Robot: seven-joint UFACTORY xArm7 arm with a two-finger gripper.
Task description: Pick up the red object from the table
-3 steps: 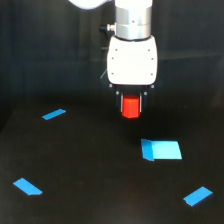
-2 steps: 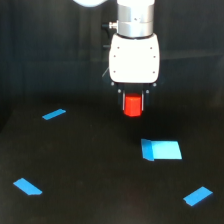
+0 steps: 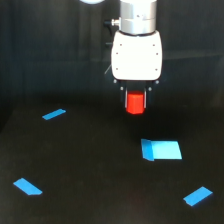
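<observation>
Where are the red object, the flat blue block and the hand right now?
red object (image 3: 135, 104): exterior view, middle of its visible lower body.
flat blue block (image 3: 161, 150): exterior view, centre of its top face.
hand (image 3: 135, 98): exterior view, midway between the fingertips.

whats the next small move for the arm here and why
Probably a little more straight lift, grip unchanged. The gripper is shut on the red object, which hangs above the table and appears clear of it, with the flat blue block lower right.
</observation>
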